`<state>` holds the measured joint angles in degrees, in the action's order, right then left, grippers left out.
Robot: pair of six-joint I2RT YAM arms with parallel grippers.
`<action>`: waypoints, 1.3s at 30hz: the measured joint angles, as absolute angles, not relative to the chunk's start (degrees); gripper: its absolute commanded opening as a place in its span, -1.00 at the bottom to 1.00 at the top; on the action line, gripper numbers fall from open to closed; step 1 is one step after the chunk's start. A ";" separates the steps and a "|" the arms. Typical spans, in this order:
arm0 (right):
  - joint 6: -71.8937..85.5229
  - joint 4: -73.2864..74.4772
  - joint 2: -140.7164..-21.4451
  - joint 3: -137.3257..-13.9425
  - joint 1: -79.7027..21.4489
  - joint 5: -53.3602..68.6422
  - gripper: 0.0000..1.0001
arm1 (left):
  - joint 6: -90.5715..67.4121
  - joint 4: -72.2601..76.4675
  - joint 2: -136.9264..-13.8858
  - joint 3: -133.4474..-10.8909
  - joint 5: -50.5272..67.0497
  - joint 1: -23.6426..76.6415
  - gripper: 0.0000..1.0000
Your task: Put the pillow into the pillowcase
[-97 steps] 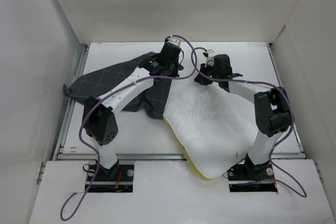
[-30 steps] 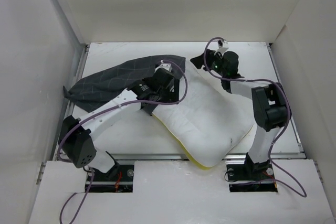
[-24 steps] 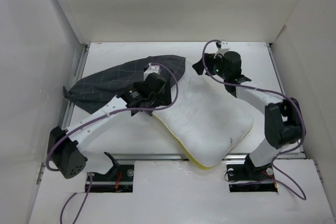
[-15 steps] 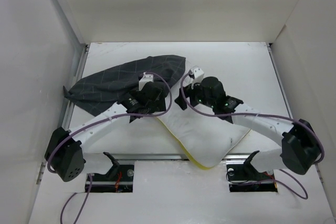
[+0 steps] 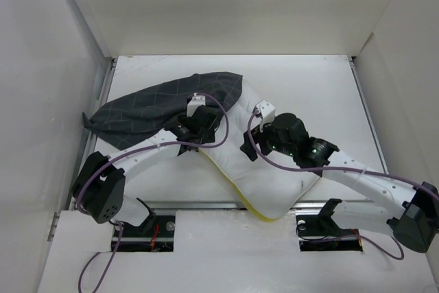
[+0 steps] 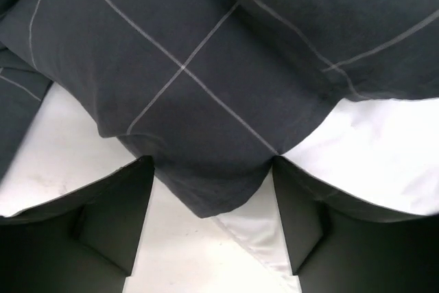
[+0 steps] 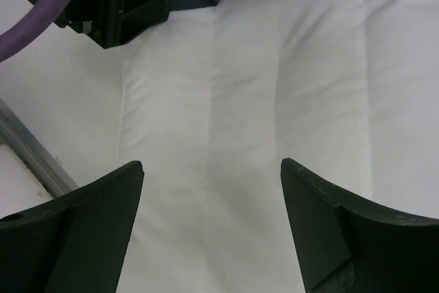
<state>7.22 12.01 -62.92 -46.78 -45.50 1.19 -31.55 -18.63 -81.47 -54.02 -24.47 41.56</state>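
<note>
The dark grid-checked pillowcase lies at the left of the table, its open end overlapping the far left corner of the white pillow. The pillow's yellow band runs along its near left edge. My left gripper sits at that overlap. In the left wrist view its jaws stand partly apart, with a hanging fold of pillowcase between the tips and pillow to the right. My right gripper hovers open over the pillow's stitched channels, nothing between its fingers.
White walls enclose the table on three sides. A metal rail runs along the near edge, and the pillow's near corner overhangs it. The left gripper's body shows close by in the right wrist view.
My right arm has swung from the pillow's far edge up over its middle, and its jaws have widened. The left gripper's jaws have widened around the pillowcase edge.
</note>
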 measured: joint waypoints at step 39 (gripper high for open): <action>12.12 -5.63 -90.35 -64.69 -46.52 -17.04 -1.00 | -36.32 -22.61 -62.24 -51.81 -18.24 45.67 -1.00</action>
<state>12.12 -5.63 -90.35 -64.69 -46.52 -17.04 -36.32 -22.61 -62.24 -51.81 -18.24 45.67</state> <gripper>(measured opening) 0.022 0.010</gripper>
